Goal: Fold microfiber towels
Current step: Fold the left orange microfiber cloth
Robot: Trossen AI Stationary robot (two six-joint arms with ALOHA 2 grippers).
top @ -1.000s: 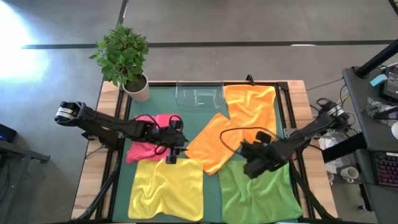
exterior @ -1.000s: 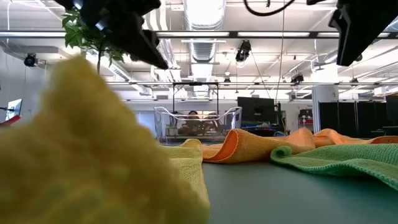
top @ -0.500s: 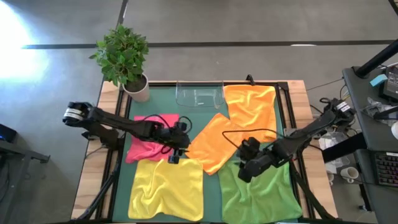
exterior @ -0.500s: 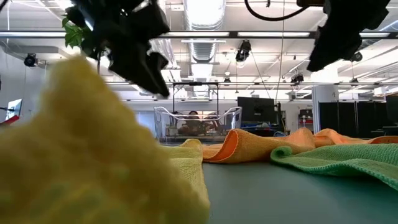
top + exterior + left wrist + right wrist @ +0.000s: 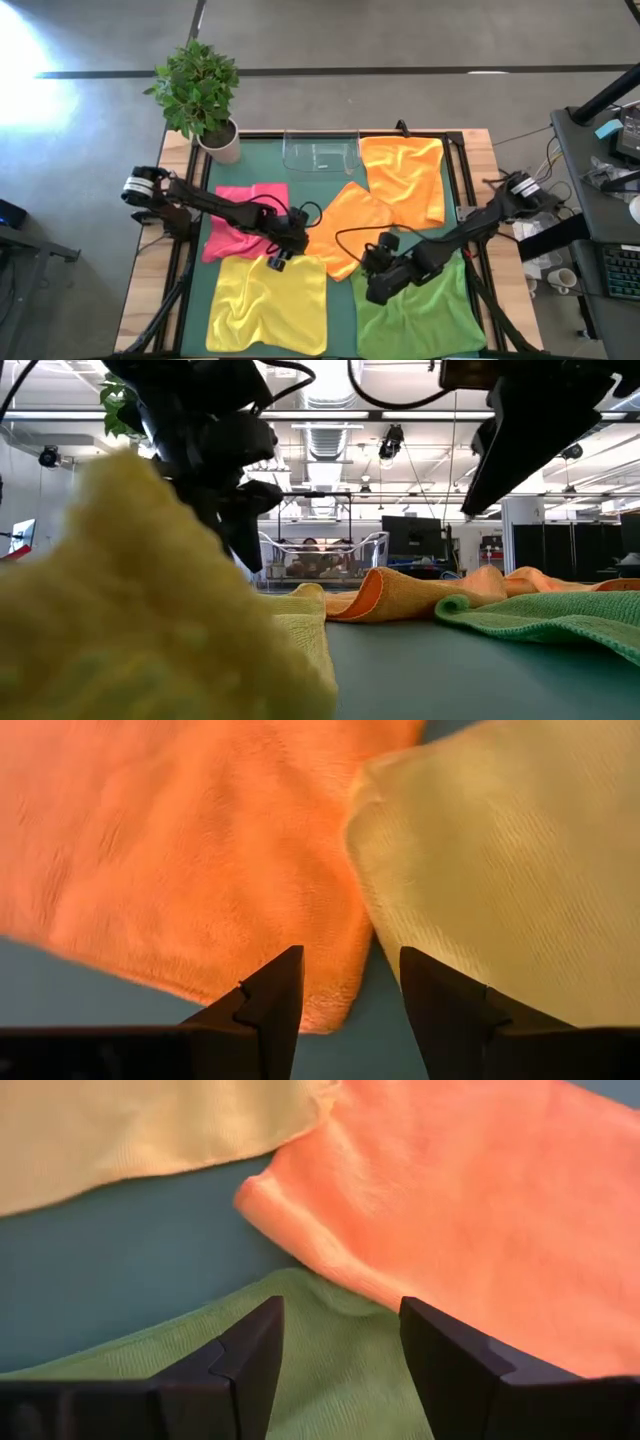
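Five microfiber towels lie unfolded on the desk point(image 5: 340, 300): pink towel point(image 5: 240, 215) at left, yellow towel point(image 5: 265, 305) and green towel point(image 5: 420, 315) at the near edge, one orange towel point(image 5: 345, 225) mid-desk, a second orange towel point(image 5: 405, 175) beside the clear tray point(image 5: 320, 152). Left end effector point(image 5: 280, 262), fingers spread and empty, hangs where the yellow and mid-desk orange towels meet. Right end effector point(image 5: 375, 293), spread and empty, hangs over the green towel's corner.
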